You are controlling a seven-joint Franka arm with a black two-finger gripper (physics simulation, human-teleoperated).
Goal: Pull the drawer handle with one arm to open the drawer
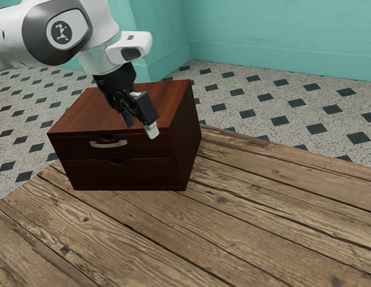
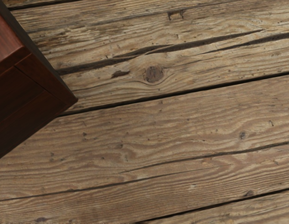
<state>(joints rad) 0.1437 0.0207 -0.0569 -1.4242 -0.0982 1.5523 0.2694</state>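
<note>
The curved silver drawer handle point(image 1: 108, 143) sits on the upper drawer point(image 1: 140, 145) of a dark reddish-brown wooden cabinet point(image 1: 164, 95), and that drawer's front lies flush with the one below. Up and to the exterior view's right of the handle, the black two-finger gripper point(image 1: 140, 124) hangs over the cabinet's near top edge, apart from the handle, fingers spread with nothing between them. The cabinet stands on a weathered plank table point(image 1: 233, 227). In the wrist view, a corner of the cabinet point(image 2: 18, 88) meets the planks point(image 2: 182, 140). Beyond lie a speckled tiled floor point(image 1: 281, 101) and a teal wall point(image 1: 281, 30).
</note>
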